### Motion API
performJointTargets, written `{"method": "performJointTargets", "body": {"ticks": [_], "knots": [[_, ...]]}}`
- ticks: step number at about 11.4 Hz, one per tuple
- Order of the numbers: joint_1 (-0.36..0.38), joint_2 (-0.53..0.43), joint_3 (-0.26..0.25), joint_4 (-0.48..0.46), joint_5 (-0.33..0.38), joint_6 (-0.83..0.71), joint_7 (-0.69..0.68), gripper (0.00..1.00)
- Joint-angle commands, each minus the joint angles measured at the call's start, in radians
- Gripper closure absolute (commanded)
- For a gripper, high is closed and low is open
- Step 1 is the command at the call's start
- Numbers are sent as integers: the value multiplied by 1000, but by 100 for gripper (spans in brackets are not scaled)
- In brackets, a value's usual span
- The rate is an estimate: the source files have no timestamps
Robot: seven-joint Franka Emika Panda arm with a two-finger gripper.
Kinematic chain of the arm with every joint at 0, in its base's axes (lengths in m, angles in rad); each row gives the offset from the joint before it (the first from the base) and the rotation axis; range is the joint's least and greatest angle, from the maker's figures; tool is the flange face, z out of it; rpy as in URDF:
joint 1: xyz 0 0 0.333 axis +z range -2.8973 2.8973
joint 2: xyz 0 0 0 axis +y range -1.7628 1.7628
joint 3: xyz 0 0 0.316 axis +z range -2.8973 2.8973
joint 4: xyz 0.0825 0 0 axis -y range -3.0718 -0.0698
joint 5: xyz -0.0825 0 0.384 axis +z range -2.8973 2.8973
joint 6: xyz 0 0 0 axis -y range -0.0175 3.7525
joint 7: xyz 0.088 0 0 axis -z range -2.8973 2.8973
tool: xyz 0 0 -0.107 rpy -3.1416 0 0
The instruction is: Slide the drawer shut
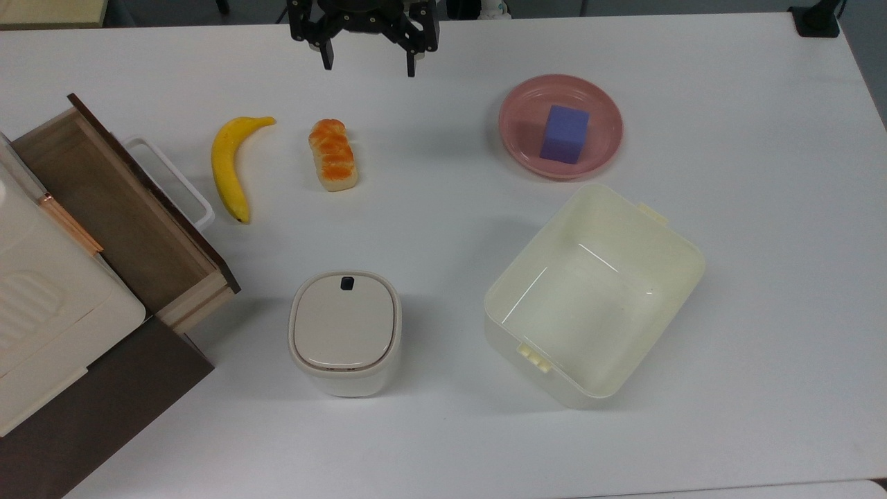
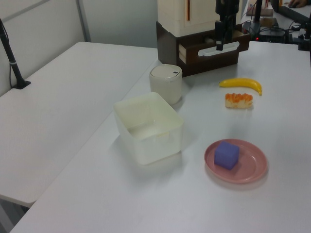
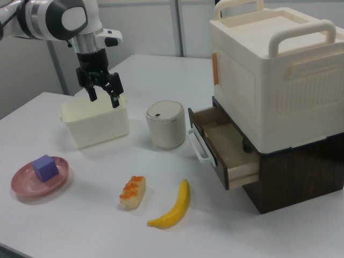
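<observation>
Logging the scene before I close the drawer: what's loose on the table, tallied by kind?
Food items: 2, banana and bread
Containers: 2, cream tub and lidded bin
Plates: 1, pink plate
Blocks: 1, purple block
Total: 6

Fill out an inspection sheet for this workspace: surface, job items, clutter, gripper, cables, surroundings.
Surface: white table, dry and unmarked.
Job items: drawer pulled out of the dark brown cabinet, small dark thing seen inside; white handle faces the table.
Clutter: banana and bread roll in front of the drawer; white lidded bin; cream tub, nothing in it; purple block on a pink plate; cream case on top of the cabinet.
Gripper: gripper open, holding nothing, raised above the table, away from the handle.
Cables: nothing seen on the table.
Surroundings: second white table alongside; black post on it.
</observation>
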Motion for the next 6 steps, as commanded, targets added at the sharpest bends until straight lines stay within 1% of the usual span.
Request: {"method": "performJointTargets", "body": {"ticks": [1, 6], "knots": [[20, -18, -16, -19, -4, -5, 5, 0], [22, -16, -16, -21, -1, -8, 12, 0]]}}
